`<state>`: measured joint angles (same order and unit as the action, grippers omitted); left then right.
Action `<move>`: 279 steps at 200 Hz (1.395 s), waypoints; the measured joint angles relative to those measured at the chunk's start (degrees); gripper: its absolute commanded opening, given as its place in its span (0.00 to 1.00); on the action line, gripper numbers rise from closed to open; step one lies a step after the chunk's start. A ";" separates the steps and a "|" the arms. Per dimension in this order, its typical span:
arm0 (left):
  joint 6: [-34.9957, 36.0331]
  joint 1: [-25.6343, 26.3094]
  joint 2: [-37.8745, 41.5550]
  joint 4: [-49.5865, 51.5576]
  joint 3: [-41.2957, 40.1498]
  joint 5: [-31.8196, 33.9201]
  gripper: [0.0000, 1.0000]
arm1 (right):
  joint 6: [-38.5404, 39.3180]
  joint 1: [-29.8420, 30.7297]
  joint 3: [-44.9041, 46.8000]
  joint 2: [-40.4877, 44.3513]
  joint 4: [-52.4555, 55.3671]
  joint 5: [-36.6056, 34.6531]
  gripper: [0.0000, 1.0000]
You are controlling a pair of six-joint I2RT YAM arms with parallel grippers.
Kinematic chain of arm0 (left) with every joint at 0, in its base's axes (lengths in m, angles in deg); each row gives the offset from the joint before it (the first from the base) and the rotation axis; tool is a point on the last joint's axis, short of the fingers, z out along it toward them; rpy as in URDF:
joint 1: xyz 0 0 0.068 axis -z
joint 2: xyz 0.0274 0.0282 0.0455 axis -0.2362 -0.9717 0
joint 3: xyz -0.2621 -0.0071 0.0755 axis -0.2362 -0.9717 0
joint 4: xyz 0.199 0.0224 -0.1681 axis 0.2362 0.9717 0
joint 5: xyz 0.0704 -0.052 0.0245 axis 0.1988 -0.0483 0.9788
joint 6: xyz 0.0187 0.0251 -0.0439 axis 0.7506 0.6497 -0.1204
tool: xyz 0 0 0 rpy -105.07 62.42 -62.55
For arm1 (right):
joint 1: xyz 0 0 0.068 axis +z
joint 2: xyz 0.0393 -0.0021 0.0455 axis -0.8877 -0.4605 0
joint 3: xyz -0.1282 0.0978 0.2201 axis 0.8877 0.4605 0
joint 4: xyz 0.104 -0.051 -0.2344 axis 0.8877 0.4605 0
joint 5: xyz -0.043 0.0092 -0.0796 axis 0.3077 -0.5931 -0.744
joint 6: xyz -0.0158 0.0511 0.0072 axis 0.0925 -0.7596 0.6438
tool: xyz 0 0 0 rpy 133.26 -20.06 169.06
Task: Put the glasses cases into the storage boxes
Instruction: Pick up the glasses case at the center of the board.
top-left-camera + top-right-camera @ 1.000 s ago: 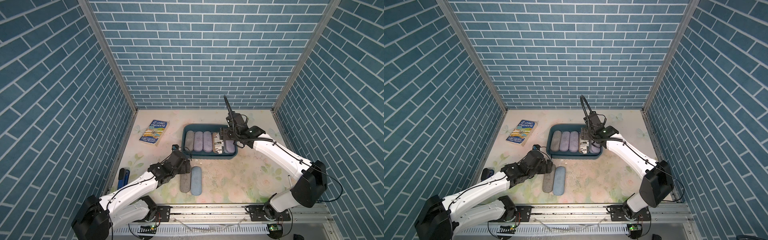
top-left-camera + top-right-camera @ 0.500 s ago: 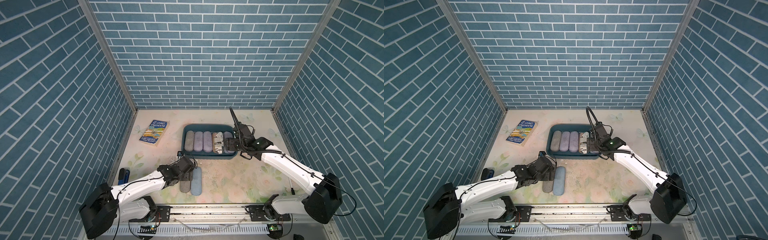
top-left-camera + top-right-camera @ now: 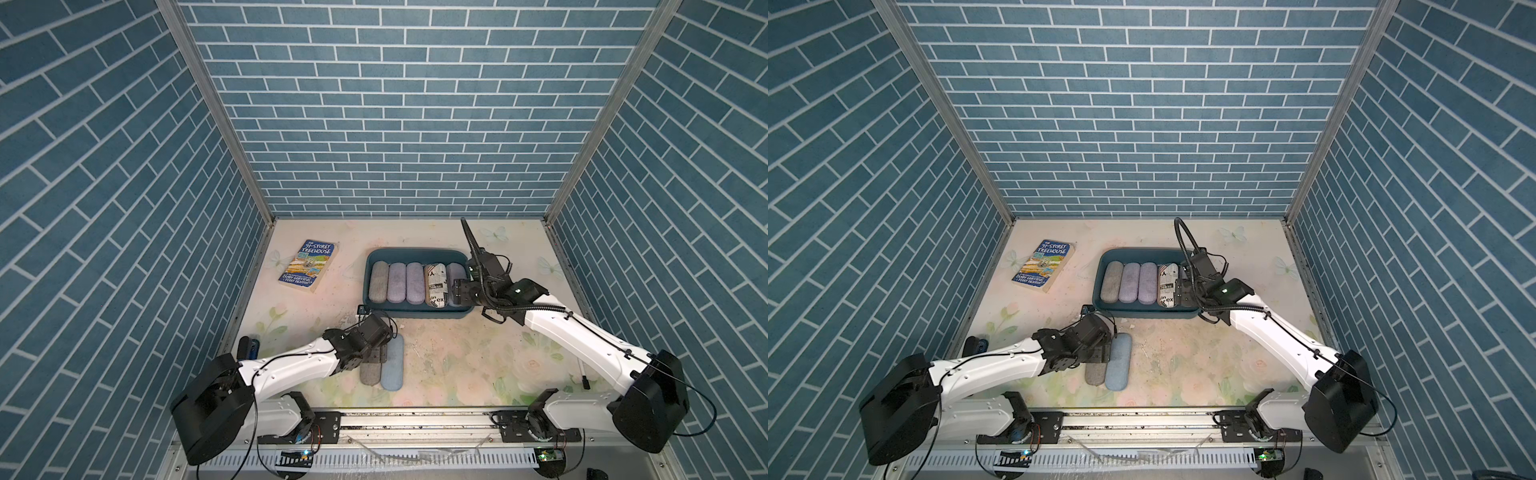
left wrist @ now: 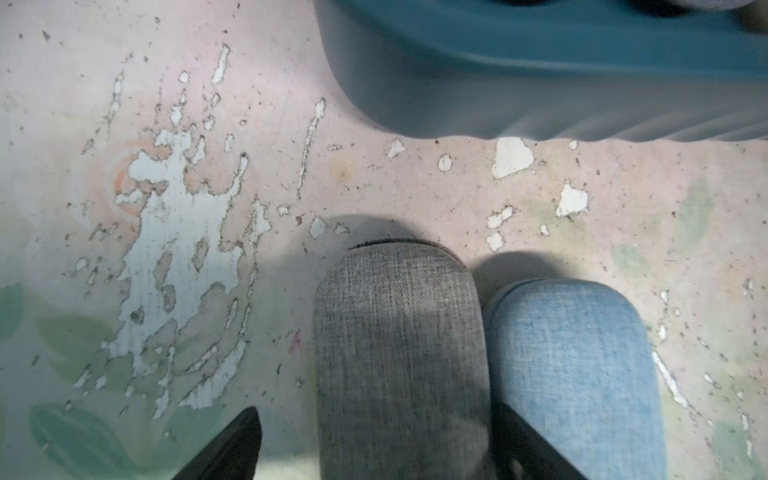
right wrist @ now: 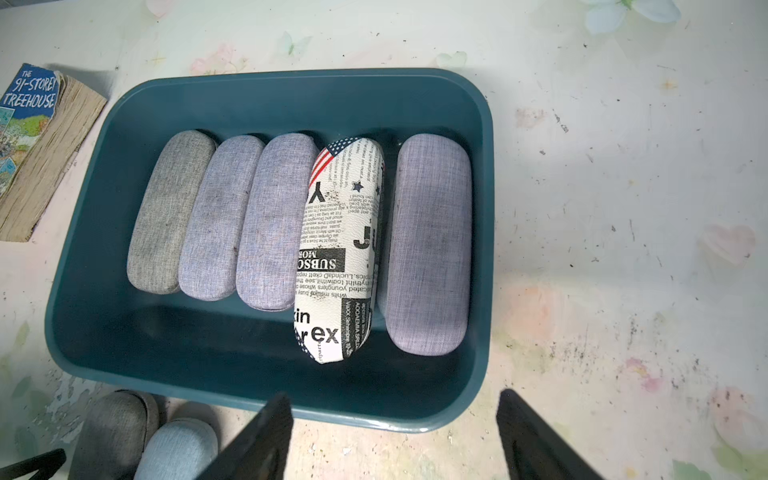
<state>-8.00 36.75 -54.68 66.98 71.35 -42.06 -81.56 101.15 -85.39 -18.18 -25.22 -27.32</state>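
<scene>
The dark teal storage box holds several glasses cases side by side: a grey one, two lavender ones, a newspaper-print one tilted on edge, and a lavender one. On the table nearer the front lie a grey case and a light blue case, touching. My left gripper straddles the grey case, open. One finger is wedged between the two cases and the other stands off it. My right gripper hangs open and empty over the box's near right corner.
A blue book lies at the back left. A blue-and-black stapler sits by the left wall, behind my left arm. A small white pen-like thing lies under my right arm. The box's near wall is close ahead of the left gripper.
My left gripper came down towards the front over the grey case, and its jaws have narrowed. My right gripper drew back from inside the box to its near right corner.
</scene>
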 measured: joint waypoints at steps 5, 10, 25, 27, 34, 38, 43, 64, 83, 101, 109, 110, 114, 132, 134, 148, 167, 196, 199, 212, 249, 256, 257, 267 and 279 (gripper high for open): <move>0.00 0.00 -0.17 -0.04 0.00 -0.09 0.88 | 0.00 0.00 0.02 0.00 0.00 0.00 0.78; 0.00 0.00 -0.39 -0.07 0.00 -0.17 0.87 | 0.00 0.00 0.04 0.00 -0.04 0.00 0.78; 0.02 0.00 -1.09 -0.39 0.00 -0.42 0.87 | 0.00 0.00 0.15 0.00 -0.07 0.02 0.78; 0.02 0.00 -1.18 -0.42 0.00 -0.42 0.88 | -0.02 0.00 0.17 0.00 -0.09 0.02 0.78; 0.02 0.00 -1.62 -0.59 0.00 -0.50 0.88 | -0.02 0.00 0.24 0.00 -0.13 0.04 0.78; 0.02 0.00 -1.95 -0.74 0.00 -0.63 0.88 | 0.00 0.00 0.28 0.00 -0.15 0.04 0.78; 0.04 0.00 -2.25 -1.01 0.00 -0.70 0.87 | -0.02 0.00 0.33 0.00 -0.17 0.04 0.78; 0.20 0.04 -3.78 -1.38 0.00 -1.05 0.82 | -0.02 0.00 0.39 -0.04 -0.26 0.04 0.78; 0.44 0.11 -4.28 -1.66 0.00 -1.36 0.74 | -0.02 0.00 0.39 -0.09 -0.39 0.02 0.78; 0.33 0.13 -4.13 -1.68 0.00 -1.55 0.69 | -0.02 0.00 0.39 -0.15 -0.39 0.04 0.78; 0.33 0.13 -3.87 -1.55 0.00 -1.53 0.69 | -0.02 0.00 0.39 -0.17 -0.39 0.04 0.78; 0.35 0.15 -3.82 -1.53 0.00 -1.51 0.69 | -0.02 0.00 0.39 -0.17 -0.39 0.04 0.78; 0.31 0.13 -3.54 -1.38 0.00 -1.53 0.69 | -0.02 0.00 0.39 -0.17 -0.39 0.04 0.78; 0.31 0.15 -1.64 -0.37 0.00 -1.53 0.69 | -0.04 0.00 0.39 -0.20 -0.39 0.04 0.78; 0.31 0.15 -1.44 -0.31 0.00 -1.53 0.69 | -0.02 0.00 0.39 -0.20 -0.39 0.04 0.78; 0.33 0.15 1.07 1.05 0.02 -1.44 0.69 | -0.02 0.00 0.39 -0.20 -0.39 0.02 0.78; 0.50 0.17 4.83 4.02 0.72 -1.09 0.68 | -0.04 0.00 0.39 -0.17 -0.39 0.02 0.78; 1.66 0.20 10.01 9.11 4.70 -0.24 0.69 | -0.04 0.00 0.39 -0.20 -0.39 0.00 0.78; 1.75 0.22 10.45 9.44 5.11 -0.09 0.69 | -0.04 0.00 0.39 -0.17 -0.39 0.00 0.78; 2.40 0.22 11.61 10.58 6.67 0.63 0.73 | -0.04 0.00 0.39 -0.17 -0.42 0.02 0.78; 3.02 0.22 9.14 11.76 8.15 0.85 0.79 | -0.04 0.00 1.14 -0.33 -1.18 0.15 0.78; 2.93 0.22 7.96 11.45 7.89 0.57 0.79 | -0.07 0.00 1.40 -0.44 -1.36 0.24 0.78; 2.93 0.22 7.82 11.43 7.85 0.52 0.80 | -0.07 0.00 1.44 -0.44 -1.38 0.24 0.78; 2.64 0.24 6.32 10.62 6.97 0.02 0.80 | -0.22 0.00 1.92 -0.50 -1.53 0.33 0.78; 2.14 0.31 4.74 10.01 5.53 -0.57 0.81 | -0.46 0.00 2.47 -0.55 -1.60 0.44 0.78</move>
<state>-5.86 37.05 -49.94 76.99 76.88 -42.63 -82.02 101.15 -82.92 -18.73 -26.82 -26.88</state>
